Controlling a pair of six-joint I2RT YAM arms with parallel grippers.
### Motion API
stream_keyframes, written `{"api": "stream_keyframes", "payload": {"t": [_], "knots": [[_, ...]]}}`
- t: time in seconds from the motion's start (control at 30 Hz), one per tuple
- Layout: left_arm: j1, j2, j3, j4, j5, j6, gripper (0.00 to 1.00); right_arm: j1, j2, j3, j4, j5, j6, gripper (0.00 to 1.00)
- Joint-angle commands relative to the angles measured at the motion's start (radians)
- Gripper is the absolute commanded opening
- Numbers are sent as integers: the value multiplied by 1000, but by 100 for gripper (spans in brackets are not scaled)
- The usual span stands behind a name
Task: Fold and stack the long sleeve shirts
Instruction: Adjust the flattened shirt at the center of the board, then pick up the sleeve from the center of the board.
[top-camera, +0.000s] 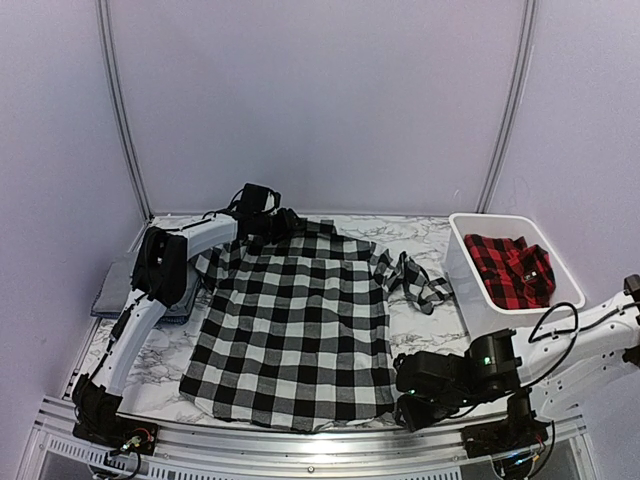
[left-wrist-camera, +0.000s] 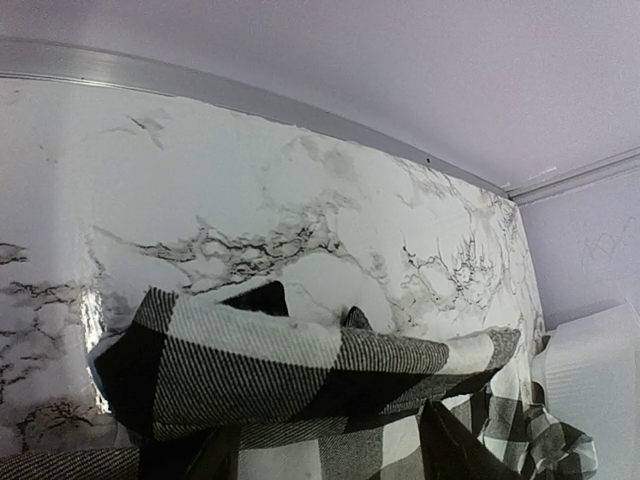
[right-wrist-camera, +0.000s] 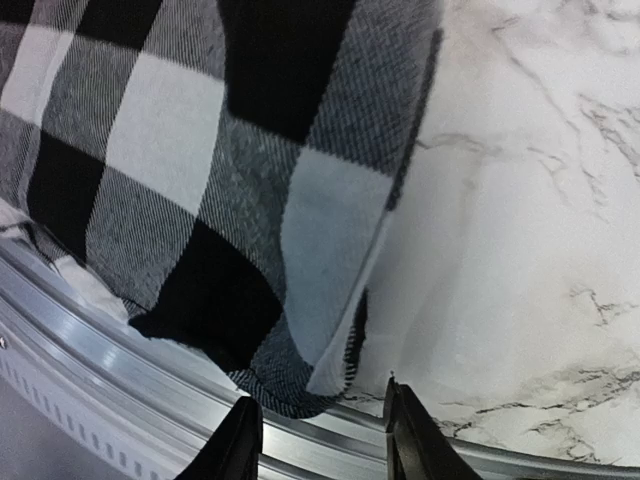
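The black-and-white checked shirt (top-camera: 290, 320) lies flat in the middle of the table, collar at the far end, one sleeve (top-camera: 415, 280) trailing to the right. My left gripper (top-camera: 272, 222) is at the collar. In the left wrist view the collar (left-wrist-camera: 300, 370) bulges over the gripper (left-wrist-camera: 320, 455), whose jaws stand wide apart around cloth. My right gripper (top-camera: 408, 402) is open at the near right hem corner (right-wrist-camera: 300, 370), its fingertips (right-wrist-camera: 245, 435) just short of it above the rail. The red-and-black shirt (top-camera: 510, 270) lies in a bin. The grey shirt (top-camera: 112, 285) lies folded at the left.
A white bin (top-camera: 460, 270) stands at the right and holds the red shirt; it also shows in the left wrist view (left-wrist-camera: 590, 370). An aluminium rail (right-wrist-camera: 120, 370) runs along the near table edge. The left arm reaches over the grey shirt. Bare marble lies beyond the collar (left-wrist-camera: 300, 200).
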Motion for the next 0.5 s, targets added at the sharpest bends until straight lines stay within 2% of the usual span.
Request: {"api": "stream_keyframes", "payload": {"t": [0.0, 0.13, 0.23, 0.3, 0.47], "knots": [[6, -47, 22, 20, 46, 9, 69, -53, -25, 161, -127, 111, -33, 52], [6, -106, 21, 34, 75, 24, 87, -164, -75, 252, -174, 248, -96, 70], [11, -157, 19, 63, 101, 24, 98, -272, -99, 294, -141, 349, -143, 85], [13, -183, 15, 83, 118, 24, 99, -336, -98, 308, -97, 402, -178, 98], [15, -237, -8, 100, 155, 19, 99, -520, -57, 306, 47, 463, -266, 99]]}}
